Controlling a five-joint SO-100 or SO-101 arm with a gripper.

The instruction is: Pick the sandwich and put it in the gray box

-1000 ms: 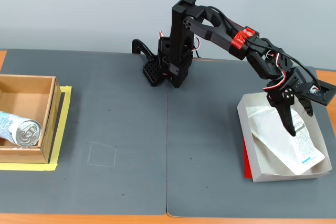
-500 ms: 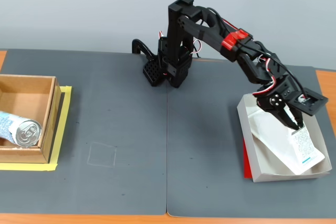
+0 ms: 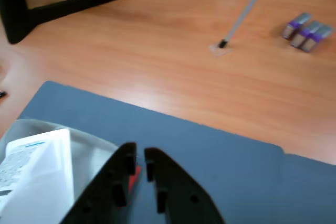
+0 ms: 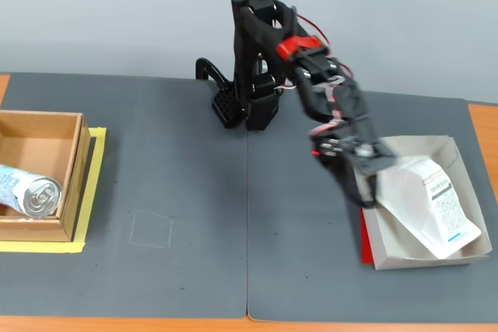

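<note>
Sandwich [image 4: 426, 201]: flat white plastic-wrapped pack with printed label, lying tilted inside the box.
Box [image 4: 461, 162]: shallow pale paperboard, flared walls, on the dark mat [image 4: 194, 215].
Hand [image 3: 139, 162]: black fingers nearly together, holding nothing, at the box's left rim in the fixed view.
Hidden: the sandwich's near end is cut off in the wrist view.
Desk [image 3: 173, 61]: wood grain.

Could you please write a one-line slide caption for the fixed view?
Black arm's gripper at the near-left wall of the gray box, where the wrapped sandwich lies; a silver can rests in the cardboard box.
</note>
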